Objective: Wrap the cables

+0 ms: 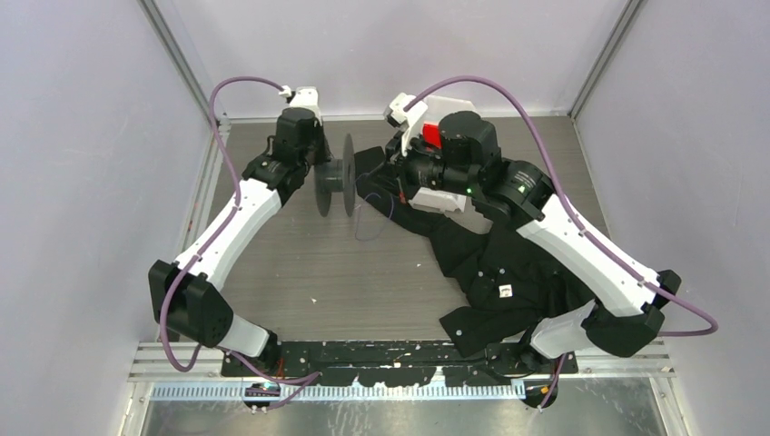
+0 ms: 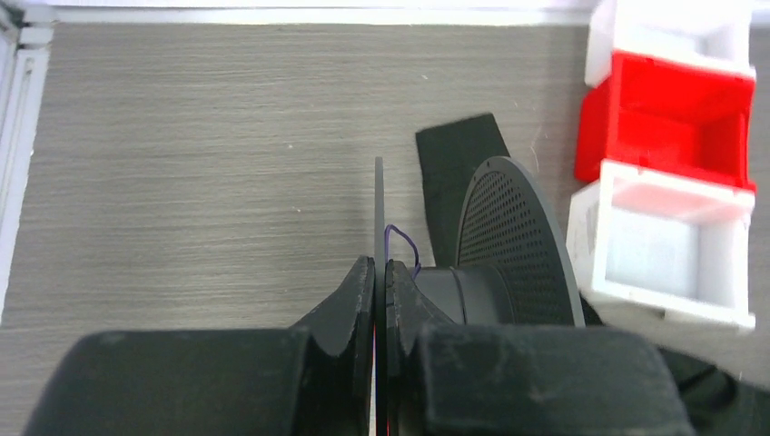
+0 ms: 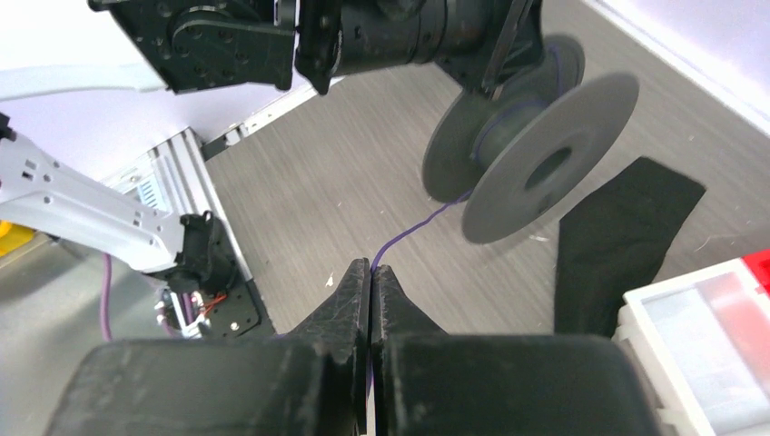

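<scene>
Left fingers (image 2: 352, 295) are closed on the thin edge of one flange of the reel (image 2: 518, 236). We read that as a clamp meant to hold the reel steady, axle roughly level, with the hub left bare for winding. In the right wrist view the reel looks lifted off the tabletop (image 1: 345, 272), probably, though we can't be sure of a gap from the top view.

Right fingers (image 3: 350, 304) are pressed together, pinching the wire (image 3: 418, 225). From the hub the wire runs down in a loose curve to that pinch, with a few turns showing on the hub. We judge the pinch sits a little way out from the reel so the right arm can lead the wire round the hub while the left arm only holds.

A black garment (image 1: 508, 263) lies under the right arm, one flap of it just beside the reel. Red and white bins (image 2: 667, 118) stand behind, near the reel but apart from it. Neither has a part in the wrap.

Most of the wire looks unwound, so we call this an early stage of the winding.
</scene>
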Robot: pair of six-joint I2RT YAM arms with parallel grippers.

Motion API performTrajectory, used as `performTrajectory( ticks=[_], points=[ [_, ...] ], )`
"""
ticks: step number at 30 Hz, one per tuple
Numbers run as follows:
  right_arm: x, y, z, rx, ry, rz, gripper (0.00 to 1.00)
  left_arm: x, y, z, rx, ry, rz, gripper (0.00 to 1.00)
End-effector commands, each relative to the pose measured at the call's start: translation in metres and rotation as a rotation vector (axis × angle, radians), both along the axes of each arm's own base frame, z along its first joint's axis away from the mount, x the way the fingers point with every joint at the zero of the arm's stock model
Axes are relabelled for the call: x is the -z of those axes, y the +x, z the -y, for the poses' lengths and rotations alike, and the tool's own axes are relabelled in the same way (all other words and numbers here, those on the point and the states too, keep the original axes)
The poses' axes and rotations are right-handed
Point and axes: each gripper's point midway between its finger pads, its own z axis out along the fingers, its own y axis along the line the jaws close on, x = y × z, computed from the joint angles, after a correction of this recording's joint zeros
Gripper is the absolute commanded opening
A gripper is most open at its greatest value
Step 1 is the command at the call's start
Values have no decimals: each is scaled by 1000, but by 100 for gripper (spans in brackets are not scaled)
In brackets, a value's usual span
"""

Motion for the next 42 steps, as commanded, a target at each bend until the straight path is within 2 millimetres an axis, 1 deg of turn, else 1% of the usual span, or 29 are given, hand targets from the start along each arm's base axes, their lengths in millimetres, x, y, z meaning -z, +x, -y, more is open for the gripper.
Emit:
performTrajectory(
  ticks=[1, 5, 7, 10, 12, 16, 19, 20, 22, 23, 24, 25, 26, 28, 29, 31, 32, 35, 38, 40, 41, 42],
  points=[
    [-17, 27, -1, 52, 5, 113, 0, -33, -11, 28, 220, 16, 51, 1],
    [-8, 54, 6, 114, -10, 114, 0, -21, -42, 45, 434, 53, -16, 1],
    [0, 66, 10, 124, -14, 100, 0, -14, -62, 56, 553, 54, -56, 0],
    [15, 84, 16, 142, -17, 54, 0, -11, -87, 65, 667, 33, -118, 0],
    [30, 95, 21, 165, -31, 23, 0, -15, -100, 68, 718, 23, -124, 0],
    [62, 118, 32, 220, -28, -49, 0, -31, -124, 77, 827, -24, -106, 0],
    [92, 125, 37, 235, -49, -114, 0, -40, -127, 75, 845, -52, -103, 0],
    [104, 125, 38, 233, -59, -141, 0, -44, -126, 74, 841, -57, -96, 0],
    [119, 123, 39, 229, -63, -178, 0, -55, -126, 73, 842, -72, -75, 0],
    [123, 122, 39, 230, -58, -192, 3, -59, -126, 73, 844, -74, -68, 0],
    [127, 120, 40, 228, -54, -204, 9, -65, -126, 72, 838, -72, -60, 0],
    [131, 119, 42, 228, -51, -216, 20, -70, -125, 70, 822, -68, -55, 0],
    [134, 118, 44, 235, -54, -222, 27, -77, -123, 67, 802, -64, -44, 1],
    [140, 119, 51, 274, -58, -234, 38, -92, -118, 61, 748, -63, -14, 0],
    [142, 121, 56, 301, -52, -239, 45, -104, -118, 59, 727, -70, 12, 0],
    [146, 122, 62, 332, -29, -256, 59, -119, -118, 56, 700, -84, 44, 0],
    [147, 122, 63, 338, -18, -263, 65, -130, -120, 55, 692, -97, 68, 0],
    [145, 119, 65, 353, 18, -276, 73, -151, -123, 52, 667, -115, 114, 1],
    [133, 116, 67, 373, 103, -254, 77, -171, -128, 49, 649, -131, 160, 1],
    [130, 115, 70, 396, 168, -242, 78, -185, -130, 46, 629, -145, 184, 0],
    [135, 113, 71, 411, 195, -253, 78, -191, -130, 43, 610, -152, 198, 0],
    [133, 113, 72, 418, 235, -242, 79, -198, -130, 41, 594, -159, 208, 1]
  ],
)
